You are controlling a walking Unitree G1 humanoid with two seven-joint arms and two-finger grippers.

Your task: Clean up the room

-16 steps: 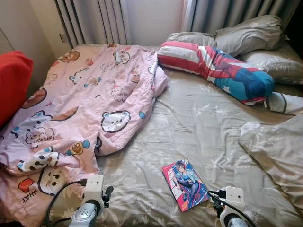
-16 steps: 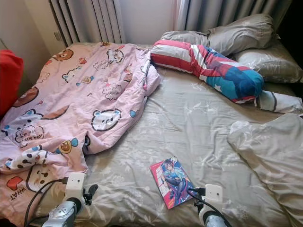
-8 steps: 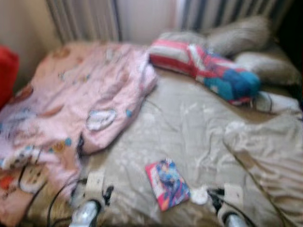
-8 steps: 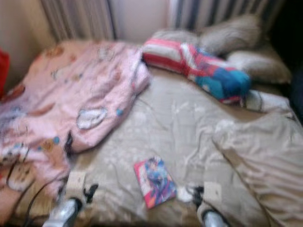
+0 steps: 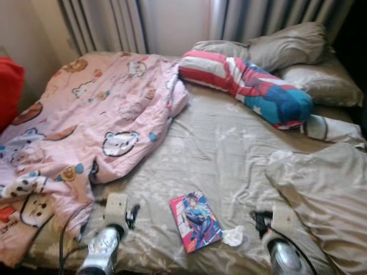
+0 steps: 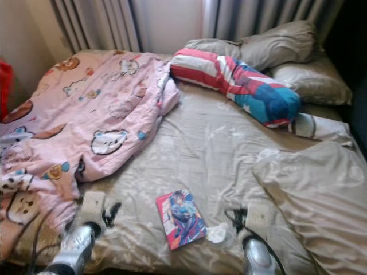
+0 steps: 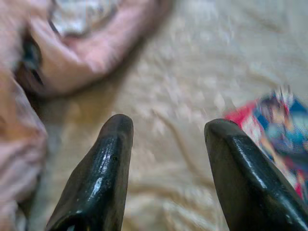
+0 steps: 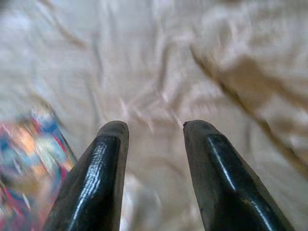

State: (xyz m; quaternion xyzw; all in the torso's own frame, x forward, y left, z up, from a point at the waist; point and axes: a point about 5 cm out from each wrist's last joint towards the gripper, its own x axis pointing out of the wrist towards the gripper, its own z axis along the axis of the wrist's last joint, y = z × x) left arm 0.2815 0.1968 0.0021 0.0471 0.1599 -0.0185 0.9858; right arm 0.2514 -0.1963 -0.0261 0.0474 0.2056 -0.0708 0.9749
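A colourful comic book [image 5: 195, 222] lies flat on the beige bed sheet [image 5: 229, 149] near the front edge. A small crumpled white paper [image 5: 234, 235] rests just right of the book. My left gripper [image 7: 166, 134] hovers open over the sheet left of the book, with the book's corner [image 7: 274, 130] beside one finger. My right gripper [image 8: 154, 127] is open above bare sheet, right of the book [image 8: 29, 159]. Both arms [image 5: 109, 229] [image 5: 278, 238] show over the bed's front edge.
A pink bear-print quilt [image 5: 86, 126] covers the bed's left side. A striped red, white and blue bolster [image 5: 246, 86] and grey pillows [image 5: 287, 46] lie at the head. A rumpled beige duvet [image 5: 327, 195] sits at the right. Something red [image 5: 8, 86] stands far left.
The camera has swung, shifting the scene leftward in the picture. The white crumpled paper has come into sight beside the book. Both grippers stay well above the sheet.
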